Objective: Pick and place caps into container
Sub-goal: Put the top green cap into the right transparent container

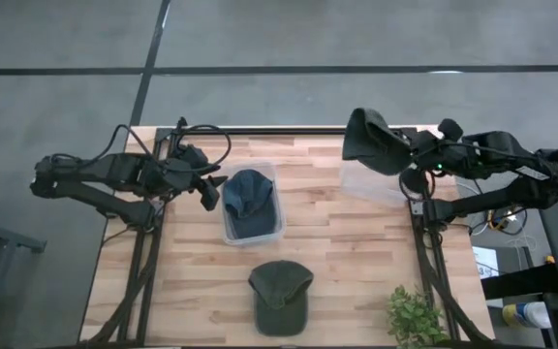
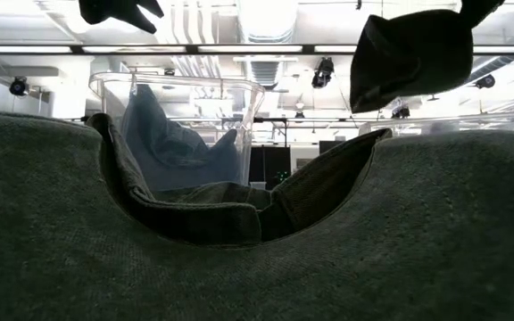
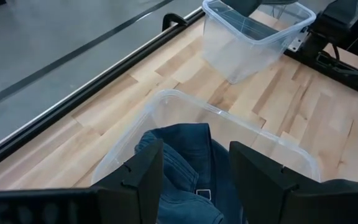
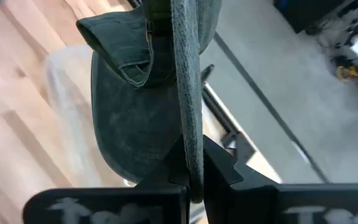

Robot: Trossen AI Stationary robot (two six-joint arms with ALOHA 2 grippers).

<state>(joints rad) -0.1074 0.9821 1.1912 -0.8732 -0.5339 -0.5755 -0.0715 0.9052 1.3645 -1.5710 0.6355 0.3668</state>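
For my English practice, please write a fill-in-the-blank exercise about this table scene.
1. The right claw holds an olive cap above the ____ clear container.
2. The blue cap lies inside the container near the ____ claw.
3. That claw's fingers are ____.
4. Another olive cap lies on the ____.

Missing words: empty; left; open; table

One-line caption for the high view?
Right gripper holds a dark olive fabric cap above a clear plastic bin; left gripper hovers open.
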